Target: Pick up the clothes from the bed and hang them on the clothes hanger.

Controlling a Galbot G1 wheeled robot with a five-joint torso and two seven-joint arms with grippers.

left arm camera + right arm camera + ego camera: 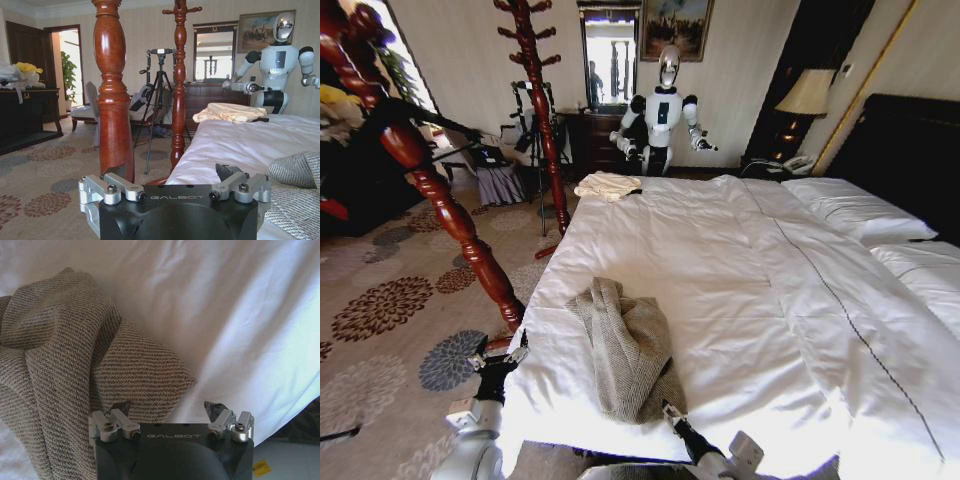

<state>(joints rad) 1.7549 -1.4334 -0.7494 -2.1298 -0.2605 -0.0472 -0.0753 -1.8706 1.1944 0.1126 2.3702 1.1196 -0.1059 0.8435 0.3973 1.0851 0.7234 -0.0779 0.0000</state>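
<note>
The clothes [625, 352], a grey-beige knit jacket, lie crumpled on the near left part of the bed [770, 300]. My right gripper [670, 411] hovers at the jacket's near edge. In the right wrist view this gripper [169, 410] is open, one fingertip over the knit [75, 340] and the other over white duvet. My left gripper [500, 358] is open beside the bed's near left corner, close to a wooden pole, with nothing in it [175, 180]. A thin black clothes hanger [432, 122] hangs off that near pole at the upper left.
Two reddish-brown pegged poles stand left of the bed, one near [440, 210] and one farther [542, 110]. A cream folded cloth [607, 185] lies on the bed's far corner. Another robot [663, 110] and a tripod [160, 95] stand beyond. Patterned carpet lies to the left.
</note>
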